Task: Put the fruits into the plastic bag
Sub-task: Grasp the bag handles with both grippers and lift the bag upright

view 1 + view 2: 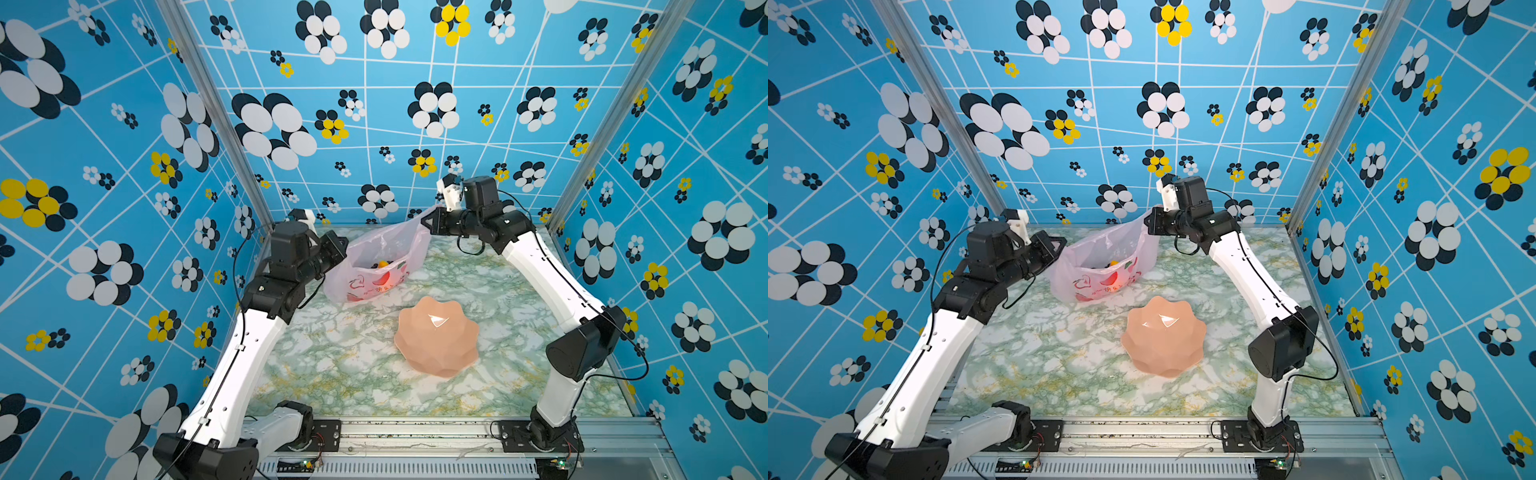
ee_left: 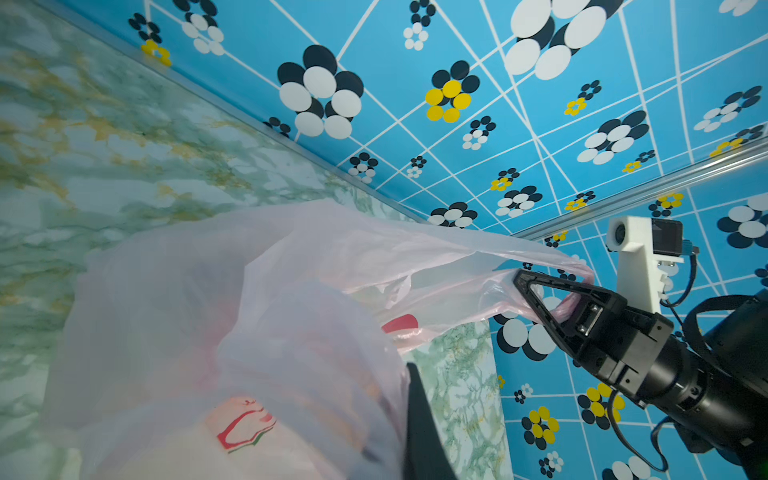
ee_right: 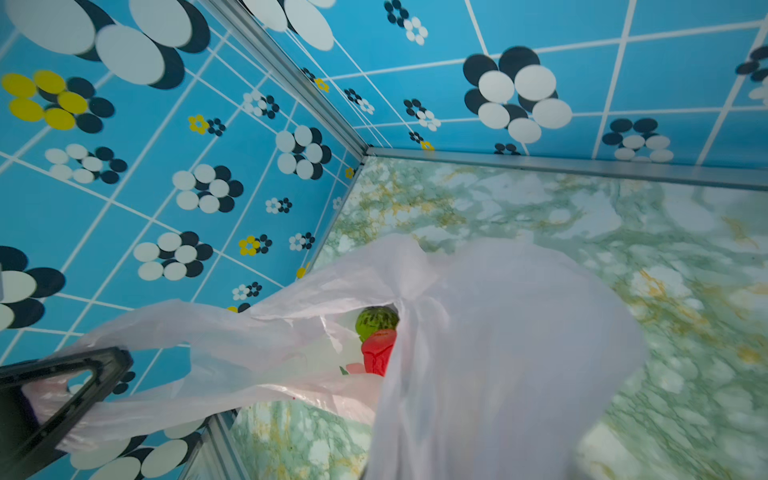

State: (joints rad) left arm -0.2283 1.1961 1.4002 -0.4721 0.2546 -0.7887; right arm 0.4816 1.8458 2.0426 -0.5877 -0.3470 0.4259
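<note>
You had both grippers clamped on the plastic bag (image 1: 365,286), one handle each. The right gripper (image 2: 524,282) was closed with a pink loop (image 2: 575,293) bunched between its jaws, and the left gripper (image 3: 116,361) was closed on the opposite handle. I judge you held it that way to stretch the mouth wide between the two tips and stop the thin film collapsing. The bag sagged below and between them, its base seemingly resting on the table (image 1: 332,365). The fruits lay down inside, under the span between the grippers: a green round one (image 3: 376,322) touching a red one (image 3: 377,353), and a yellow-orange one (image 1: 382,263) in a top view. The peach bowl (image 1: 436,336) sat well apart from both grippers, towards your arm bases, with no fruit showing on it. How many fruits the bag held I couldn't tell, since folds and cloudy film covered most of them, and the left gripper barely showed in its own wrist view
</note>
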